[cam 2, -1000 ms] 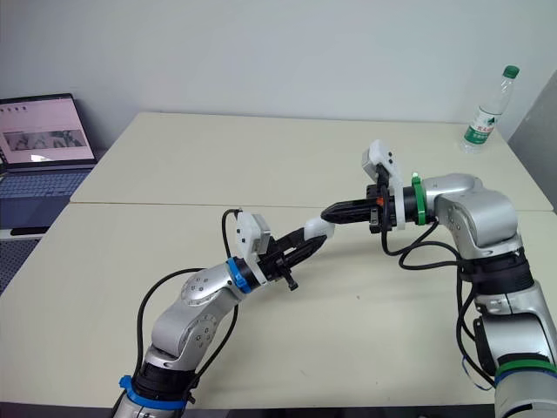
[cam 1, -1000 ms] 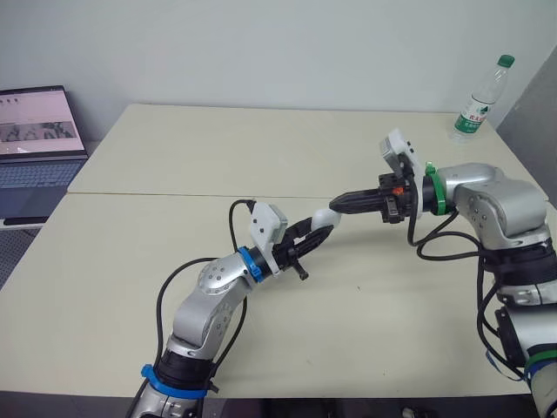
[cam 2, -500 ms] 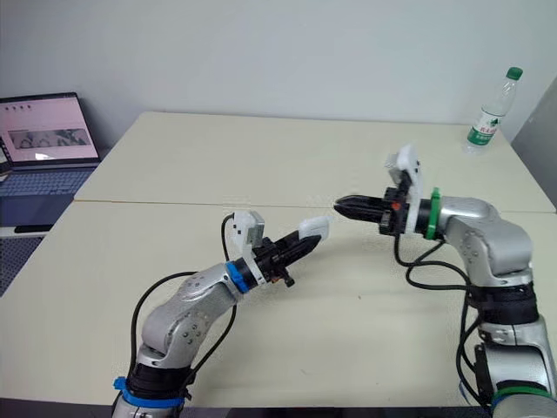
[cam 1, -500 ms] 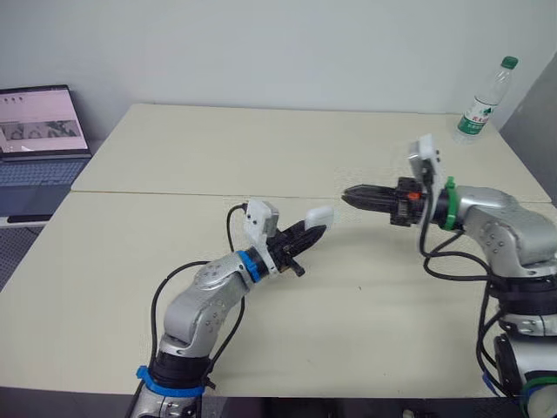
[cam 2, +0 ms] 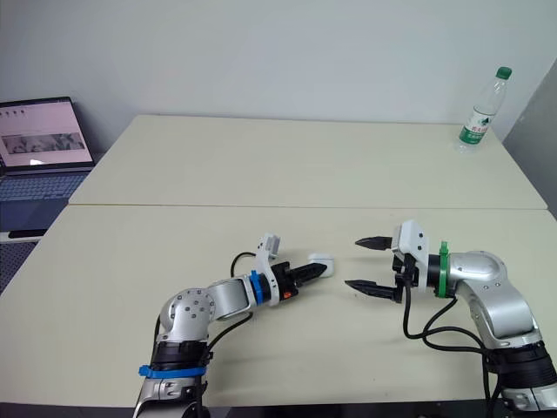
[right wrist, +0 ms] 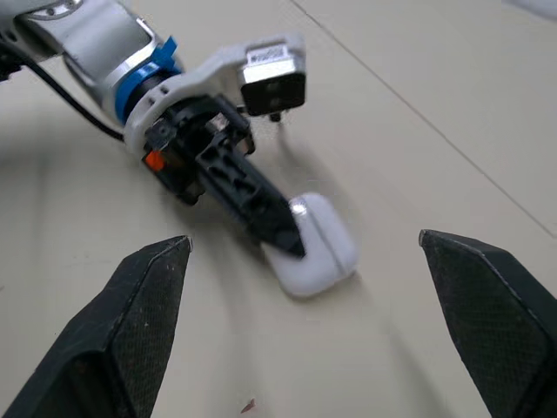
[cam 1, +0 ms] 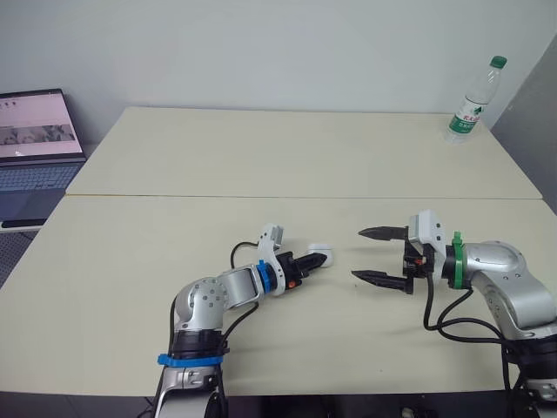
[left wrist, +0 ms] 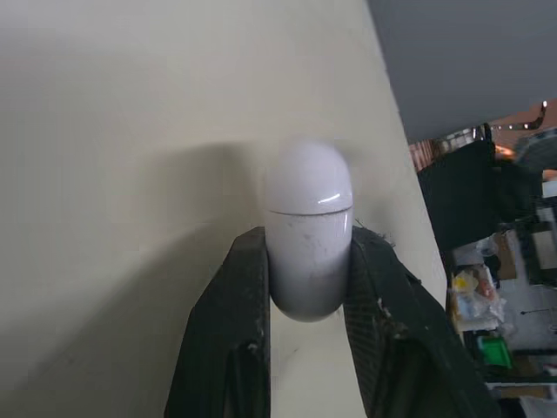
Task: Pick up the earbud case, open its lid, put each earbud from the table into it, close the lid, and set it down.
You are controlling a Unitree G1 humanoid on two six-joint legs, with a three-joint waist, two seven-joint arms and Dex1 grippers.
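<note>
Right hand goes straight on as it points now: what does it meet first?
Probably the earbud case, gripped by the left hand: it lies dead ahead, centred between the open fingers of the right hand. Height is unclear, so the hand could pass just above it.

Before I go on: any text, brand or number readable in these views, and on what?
Nothing is legible.
Label on the water bottle: print too small to read.
Screen of the laptop: too small to read.
Label on the left wrist camera: blurred, unreadable.
Shell of the earbud case: no marking visible.
</note>
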